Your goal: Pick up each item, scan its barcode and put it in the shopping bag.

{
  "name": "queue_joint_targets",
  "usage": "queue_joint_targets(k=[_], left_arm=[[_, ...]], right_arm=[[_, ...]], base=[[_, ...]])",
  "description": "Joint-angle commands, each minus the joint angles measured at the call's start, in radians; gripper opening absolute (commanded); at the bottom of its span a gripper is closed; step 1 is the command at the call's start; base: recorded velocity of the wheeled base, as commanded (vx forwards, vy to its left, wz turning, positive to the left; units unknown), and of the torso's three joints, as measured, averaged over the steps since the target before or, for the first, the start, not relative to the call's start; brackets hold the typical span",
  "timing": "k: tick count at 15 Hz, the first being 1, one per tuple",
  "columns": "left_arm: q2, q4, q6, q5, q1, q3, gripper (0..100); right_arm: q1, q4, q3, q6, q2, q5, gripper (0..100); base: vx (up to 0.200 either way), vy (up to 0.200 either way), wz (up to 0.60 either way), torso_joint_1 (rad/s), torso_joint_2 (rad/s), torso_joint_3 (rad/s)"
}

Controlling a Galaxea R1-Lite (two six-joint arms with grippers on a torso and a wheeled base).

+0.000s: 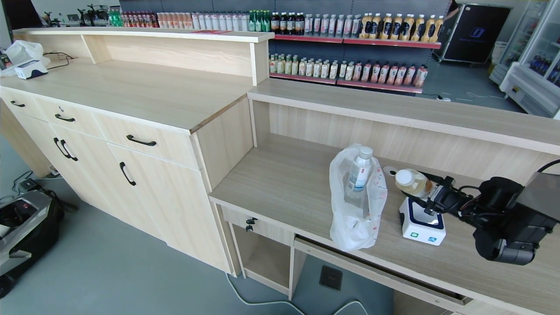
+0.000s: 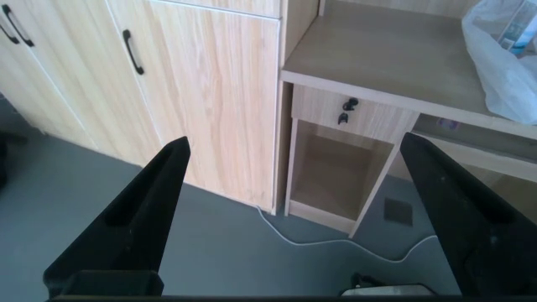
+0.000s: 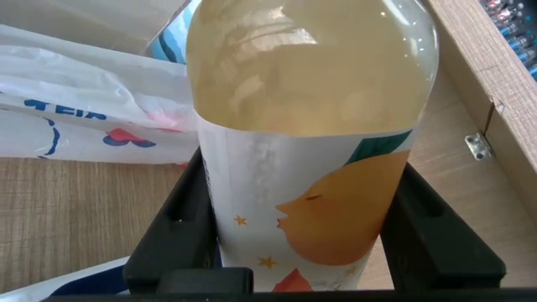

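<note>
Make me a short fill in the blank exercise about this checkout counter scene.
1. The right gripper holds the yellow drink bottle close above the small white ____.
2. The shopping bag already contains ____ clear bottle.
3. The left gripper has its jaws ____.
Missing words: scanner; one; open.
</note>
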Motion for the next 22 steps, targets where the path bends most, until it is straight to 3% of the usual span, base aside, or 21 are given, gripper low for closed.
queue_joint_targets(k=[1, 7, 10, 11, 13, 15, 18, 22], left_arm=[[0.002, -0.001, 0.0, 0.0, 0.0, 0.0, 100], [0.002, -0.001, 0.0, 0.0, 0.0, 0.0, 100], [0.002, -0.001, 0.0, 0.0, 0.0, 0.0, 100], [0.002, 0.001, 0.0, 0.0, 0.0, 0.0, 100], [0.002, -0.001, 0.0, 0.0, 0.0, 0.0, 100], [0.002, -0.001, 0.0, 0.0, 0.0, 0.0, 100], [0.002, 0.001, 0.0, 0.0, 0.0, 0.0, 100], [0.002, -0.001, 0.0, 0.0, 0.0, 0.0, 100]], right_arm=[[0.0, -0.001, -0.003, 0.0, 0.004, 0.0, 0], [0.002, -0.001, -0.04, 0.029, 0.018, 0.0, 0], [0.011, -0.001, -0.04, 0.135, -0.065, -0.005, 0], [0.011, 0.099, 0.032, 0.288, -0.243, -0.079, 0], [0.011, 0.287, 0.106, 0.469, -0.453, -0.2, 0], [0.014, 0.367, 0.172, 0.612, -0.603, -0.26, 0], [0.012, 0.381, 0.327, 0.566, -0.697, -0.513, 0], [0.012, 0.41, 0.333, 0.512, -0.723, -0.531, 0]], base=[[0.0, 0.0, 0.0, 0.0, 0.0, 0.0], [0.0, 0.0, 0.0, 0.0, 0.0, 0.0], [0.0, 0.0, 0.0, 0.0, 0.0, 0.0], [0.0, 0.0, 0.0, 0.0, 0.0, 0.0], [0.0, 0.0, 0.0, 0.0, 0.0, 0.0], [0.0, 0.0, 0.0, 0.0, 0.0, 0.0], [0.0, 0.0, 0.0, 0.0, 0.0, 0.0], [0.0, 0.0, 0.0, 0.0, 0.0, 0.0]])
